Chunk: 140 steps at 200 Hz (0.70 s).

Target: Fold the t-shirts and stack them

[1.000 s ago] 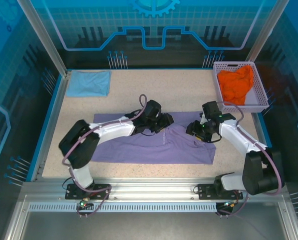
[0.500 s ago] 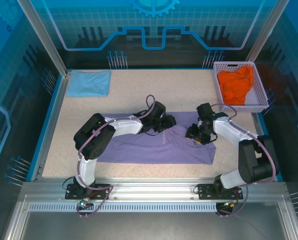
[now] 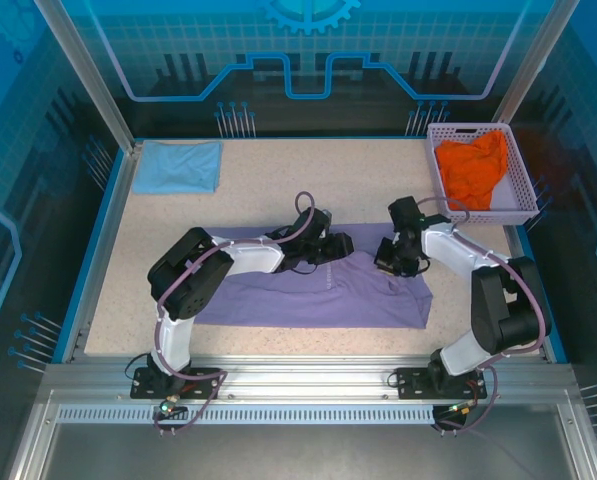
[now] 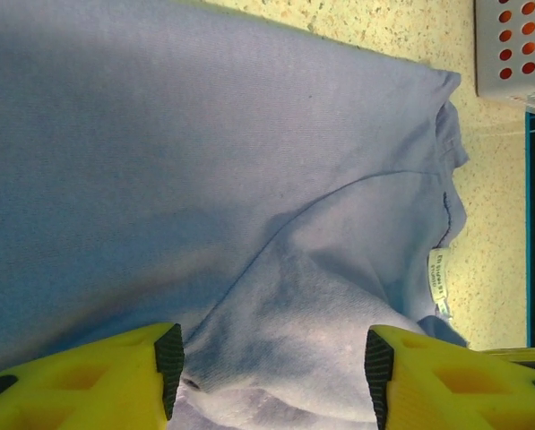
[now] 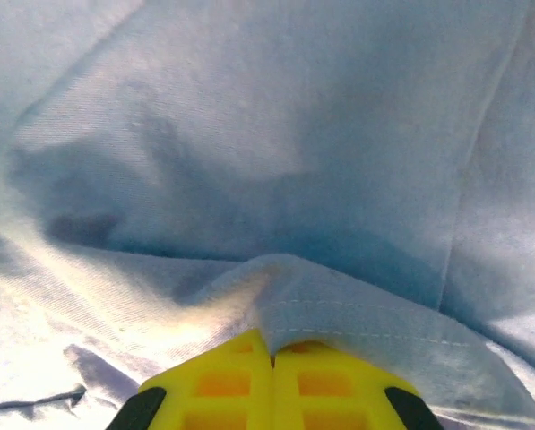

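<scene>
- Overhead view: bright, even light on the bench (image 3: 328, 180); dim blue surround; sharp.
- Left wrist view: shadow lower left; left pincer (image 4: 271, 363) blurred at bottom edge.
- Right wrist view: bluish cast on lavender shirt (image 5: 294, 134); glare lower left.

Lavender t-shirt (image 3: 308, 295): soft matt cloth, fine knit, creased.
Light blue t-shirt (image 3: 178, 166): matt cloth.
Orange t-shirt (image 3: 470, 170): matt cloth, crumpled.
Basket (image 3: 483, 215): pale perforated plastic.
Table (image 3: 308, 180): speckled beige, matt, grainy.
Front rail (image 3: 308, 385): ribbed bare metal, dull sheen.
Left gripper (image 4: 269, 358) fingers (image 4: 97, 376): yellow moulded plastic, matt.
</scene>
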Motion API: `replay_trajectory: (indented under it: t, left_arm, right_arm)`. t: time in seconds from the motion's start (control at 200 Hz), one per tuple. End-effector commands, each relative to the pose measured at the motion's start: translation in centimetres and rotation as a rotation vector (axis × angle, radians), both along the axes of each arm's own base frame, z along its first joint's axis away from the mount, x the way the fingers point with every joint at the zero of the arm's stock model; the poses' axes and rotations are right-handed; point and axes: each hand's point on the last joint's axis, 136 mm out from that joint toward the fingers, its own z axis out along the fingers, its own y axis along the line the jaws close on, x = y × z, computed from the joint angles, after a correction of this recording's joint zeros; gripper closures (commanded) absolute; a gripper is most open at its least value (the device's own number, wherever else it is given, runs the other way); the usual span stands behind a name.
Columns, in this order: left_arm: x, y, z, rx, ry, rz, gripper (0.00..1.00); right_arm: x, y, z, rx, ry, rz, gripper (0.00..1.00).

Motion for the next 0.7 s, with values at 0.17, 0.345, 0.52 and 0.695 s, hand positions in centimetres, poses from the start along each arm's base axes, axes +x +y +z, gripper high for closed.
replay_trajectory:
  t: [0.17,0.345,0.52,0.695]
  left_arm:
    - [0.0,0.3,4.8,-0.049,-0.044,0.036,0.41]
    - [-1.1,0.0,6.1,-0.176,0.051,0.095,0.47]
    - [-2.6,-0.8,5.8,-0.336,0.147,0.158,0.54]
    - [-3.3,-3.1,5.5,-0.510,0.200,0.163,0.56]
  right_arm:
    - [1.7,2.2,4.0,0.269,-0.016,-0.082,1.00]
    - [3.3,2.9,5.0,0.484,0.021,-0.163,1.00]
    - [4.3,3.5,5.7,0.614,0.041,-0.206,1.00]
    - [4.6,3.8,6.1,0.667,0.066,-0.227,1.00]
